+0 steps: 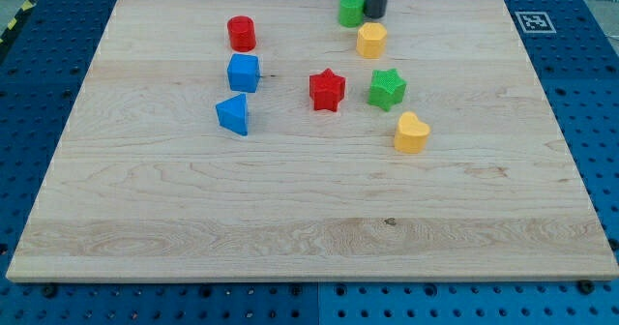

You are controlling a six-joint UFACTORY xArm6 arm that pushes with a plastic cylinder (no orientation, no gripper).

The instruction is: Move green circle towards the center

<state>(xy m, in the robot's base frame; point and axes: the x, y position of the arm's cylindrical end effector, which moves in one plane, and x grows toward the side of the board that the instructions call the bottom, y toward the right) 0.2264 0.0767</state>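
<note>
Nearest on the wooden surface (290,219) sits the yellow heart (411,132); behind it lie the blue triangle (233,114), red star (327,89) and green star (387,89), then the blue cube (244,73). Farther back are the yellow hexagon (371,40) and red cylinder (241,33). At the far edge is the green circle (351,9) — my tip (374,15) stands upright, touching its right side. The rod ends in no end effector, so nothing is grasped.

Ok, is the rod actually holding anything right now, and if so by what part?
Nothing is held. My tip only pushes; it sits against the right side of the green circle, near the board's top edge.
</note>
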